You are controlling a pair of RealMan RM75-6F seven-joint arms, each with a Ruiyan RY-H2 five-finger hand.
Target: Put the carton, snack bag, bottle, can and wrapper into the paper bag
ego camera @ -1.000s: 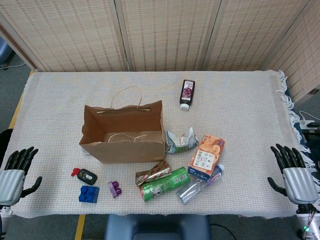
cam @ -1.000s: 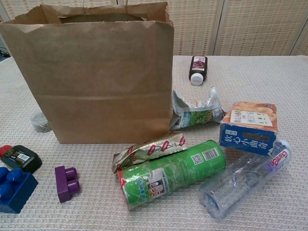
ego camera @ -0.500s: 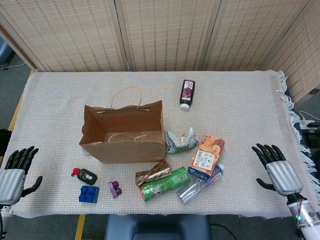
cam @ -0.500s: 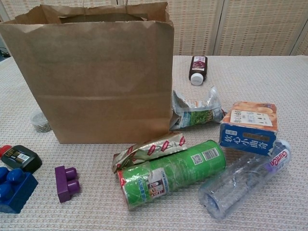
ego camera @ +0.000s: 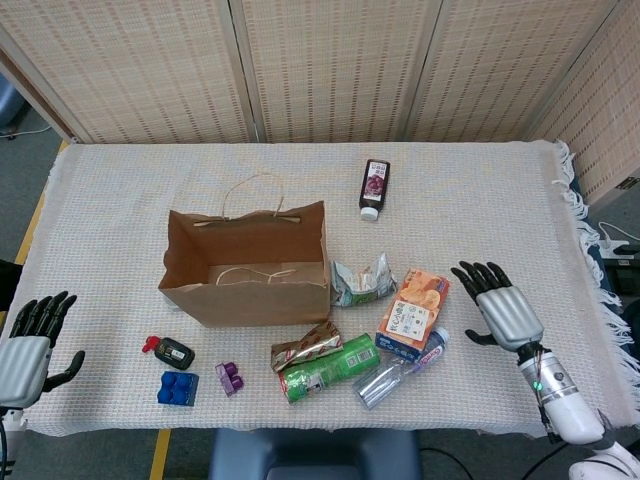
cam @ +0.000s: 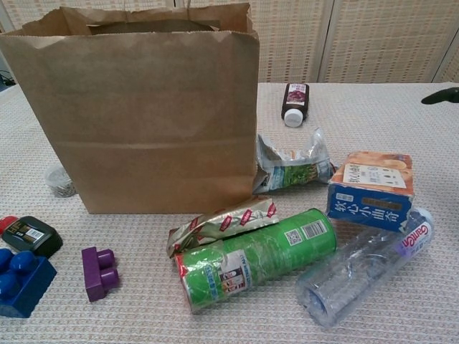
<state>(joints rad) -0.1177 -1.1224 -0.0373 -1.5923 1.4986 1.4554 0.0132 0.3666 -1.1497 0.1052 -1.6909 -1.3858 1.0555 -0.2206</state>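
Note:
The brown paper bag [ego camera: 248, 262] [cam: 140, 107] stands upright and open at mid-table. To its right lie the crumpled snack bag [ego camera: 362, 280] [cam: 292, 167], the orange and blue carton [ego camera: 413, 312] [cam: 371, 189], the clear plastic bottle [ego camera: 399, 368] [cam: 362, 265], the green can [ego camera: 328, 367] [cam: 254, 256] and the wrapper [ego camera: 305, 345] [cam: 221, 223]. My right hand [ego camera: 497, 304] is open, fingers spread, hovering just right of the carton; only a fingertip [cam: 440, 95] shows in the chest view. My left hand [ego camera: 28, 345] is open above the table's left front corner, holding nothing.
A dark sauce bottle [ego camera: 373, 187] [cam: 293, 103] lies behind the bag. Left of the can sit a purple block [ego camera: 230, 377] [cam: 99, 272], a blue block [ego camera: 177, 388] [cam: 21, 282] and a small black and red object [ego camera: 170, 351] [cam: 24, 233]. The table's fringed edge [ego camera: 600, 300] runs along the right.
My right hand has moved left and forward from the table's right edge to a spot just right of the carton. The left hand and all objects are unmoved.

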